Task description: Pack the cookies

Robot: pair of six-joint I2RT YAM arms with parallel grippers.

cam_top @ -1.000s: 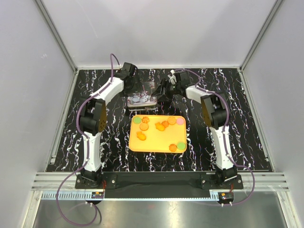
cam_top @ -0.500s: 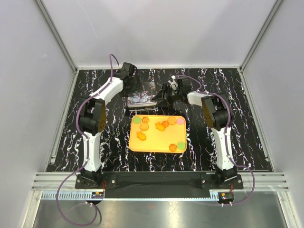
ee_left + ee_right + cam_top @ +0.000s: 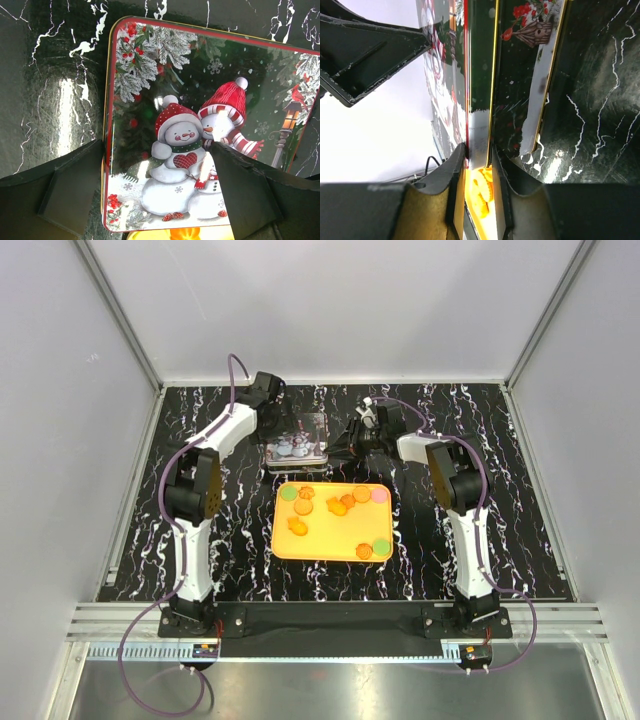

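Kept the left gripper (image 3: 160, 200) spread wide over the lid of the snowman tin (image 3: 298, 440), same as 1 second ago. Brought the right gripper (image 3: 479, 165) in to the tin's right edge, pinched narrow on the rim. Left all cookies (image 3: 335, 505) lying on the orange tray (image 3: 330, 552), just in front of the tin on the worktop (image 3: 500, 490). Probably prepared the lid for opening; not yet packed 1 cookie.

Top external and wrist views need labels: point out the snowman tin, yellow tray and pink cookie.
snowman tin (image 3: 184, 136): left wrist view, snowman's face.
yellow tray (image 3: 330, 537): top external view, bare floor.
pink cookie (image 3: 380, 496): top external view, centre.
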